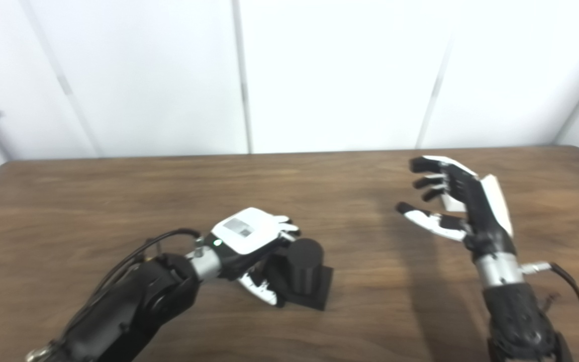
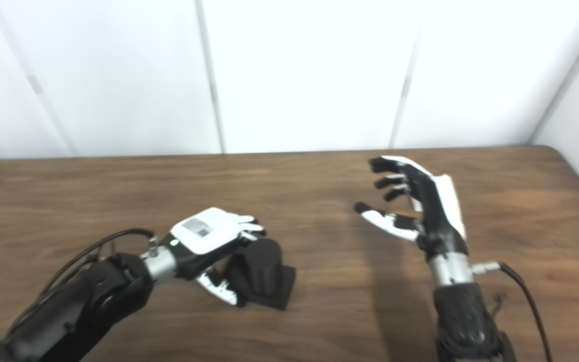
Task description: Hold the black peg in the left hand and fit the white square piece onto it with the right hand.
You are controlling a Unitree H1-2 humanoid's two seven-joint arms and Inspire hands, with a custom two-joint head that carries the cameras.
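The black peg (image 1: pixel 303 269), a short cylinder on a square base, stands on the wooden table (image 1: pixel 118 201) left of centre. My left hand (image 1: pixel 249 246) is cupped against its left side, with fingers at the cylinder's top edge and thumb low by the base. No fingers wrap around the peg, but the hand is partly closed. My right hand (image 1: pixel 458 201) hovers open at the right, fingers spread and pointing left. A small white shape (image 1: pixel 451 202), probably the white square piece, shows behind its fingers and is mostly hidden.
The table's far edge meets a white panelled wall (image 1: pixel 319 75). A cable (image 1: pixel 578 296) trails from the right wrist toward the near right corner. Bare wood lies between the two hands.
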